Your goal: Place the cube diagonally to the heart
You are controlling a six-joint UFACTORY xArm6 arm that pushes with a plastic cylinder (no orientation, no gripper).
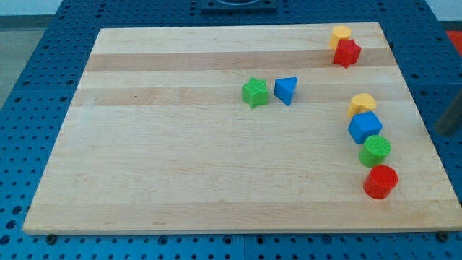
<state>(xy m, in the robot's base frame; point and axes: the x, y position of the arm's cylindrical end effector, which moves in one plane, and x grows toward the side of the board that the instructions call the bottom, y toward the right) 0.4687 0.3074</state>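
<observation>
The blue cube (365,128) sits on the wooden board (180,166) at the view's right. It touches the lower side of the yellow heart (362,105), directly below it in the view. A dark blurred rod enters at the view's right edge. My tip (443,133) is just past the board's right edge, well to the right of the cube and level with it, touching no block.
A green cylinder (375,151) lies just below the cube, with a red cylinder (380,181) below that. A green star (254,92) and a blue triangle (286,90) sit mid-board. A yellow block (341,35) and a red star (346,53) are at the top right.
</observation>
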